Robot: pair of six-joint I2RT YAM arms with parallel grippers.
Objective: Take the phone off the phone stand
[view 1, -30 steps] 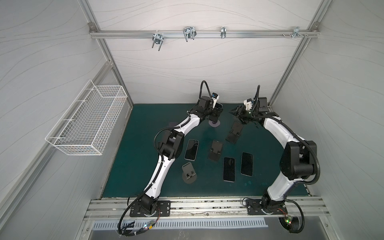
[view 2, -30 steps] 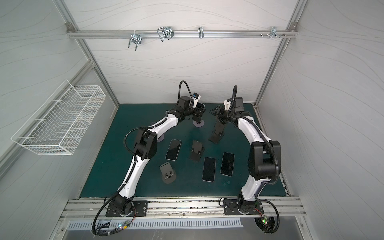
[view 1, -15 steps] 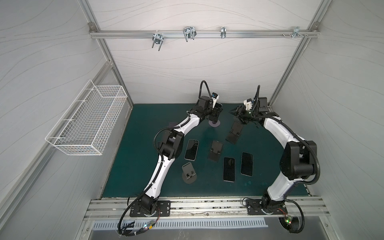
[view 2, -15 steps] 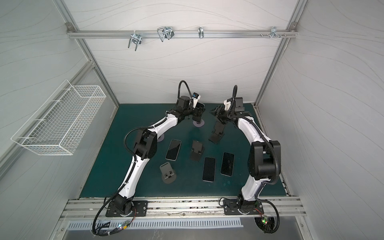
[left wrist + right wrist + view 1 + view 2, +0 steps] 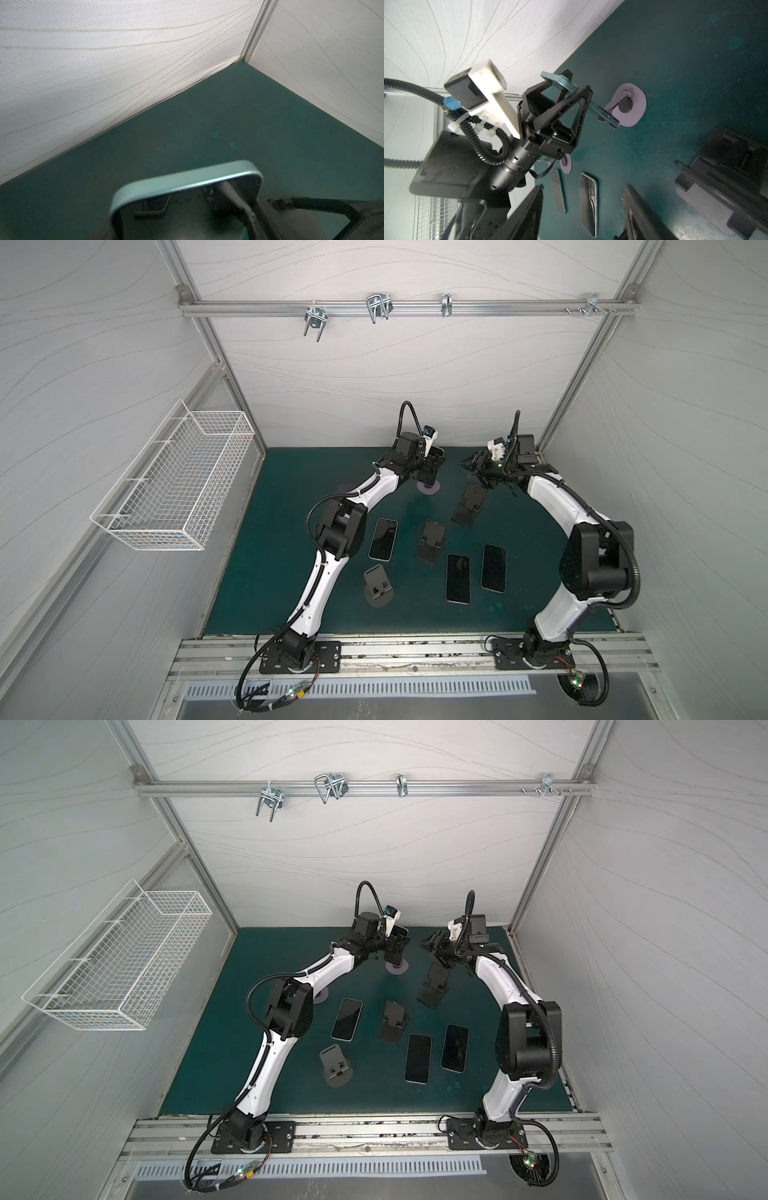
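Note:
At the back of the green mat, a phone point(image 5: 433, 462) with a pale blue edge leans in a lavender round-based phone stand point(image 5: 429, 488). My left gripper point(image 5: 430, 469) is shut on the phone's sides from the left. The right wrist view shows that grip, with the phone point(image 5: 558, 83) between the fingers and its lower end at the stand point(image 5: 631, 106) cradle. In the left wrist view only the phone's top edge point(image 5: 187, 180) shows. My right gripper point(image 5: 478, 470) hangs open to the right with nothing between its fingers point(image 5: 529, 207), above a black stand point(image 5: 469, 506).
Three phones lie flat on the mat point(image 5: 383, 539) point(image 5: 458, 578) point(image 5: 494, 568). Another black stand point(image 5: 432, 541) and a dark round stand point(image 5: 377, 587) are empty. A second lavender base point(image 5: 322, 996) peeks from under the left arm. A wire basket point(image 5: 174, 481) hangs on the left wall.
My left gripper's jaws have closed on the phone. Both arms have stayed almost where they were.

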